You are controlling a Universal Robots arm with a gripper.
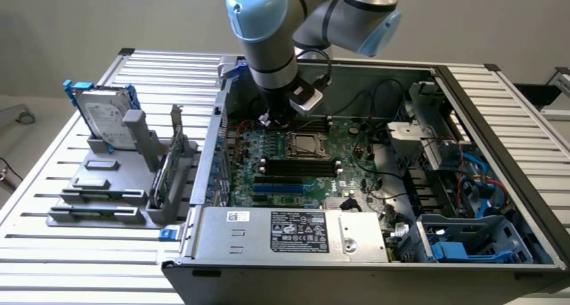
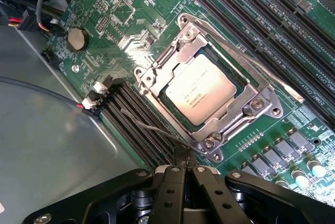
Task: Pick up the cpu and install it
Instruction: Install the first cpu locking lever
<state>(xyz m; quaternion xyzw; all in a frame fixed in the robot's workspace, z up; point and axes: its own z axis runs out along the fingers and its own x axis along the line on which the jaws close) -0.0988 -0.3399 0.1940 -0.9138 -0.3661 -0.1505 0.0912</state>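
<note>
The cpu (image 2: 200, 89) lies flat inside the metal-framed socket (image 2: 250, 103) on the green motherboard (image 1: 294, 178), silver top plate up, with the frame around its edges. The gripper (image 2: 183, 157) hangs just beside one corner of the socket, close to the thin wire lever (image 2: 157, 130). Its jaws are pressed together with nothing between them. In the exterior view, the arm reaches down into the open computer case (image 1: 498, 111), and a hard drive (image 1: 100, 115) stands upright in a grey rack, well apart on the exterior view's left.
</note>
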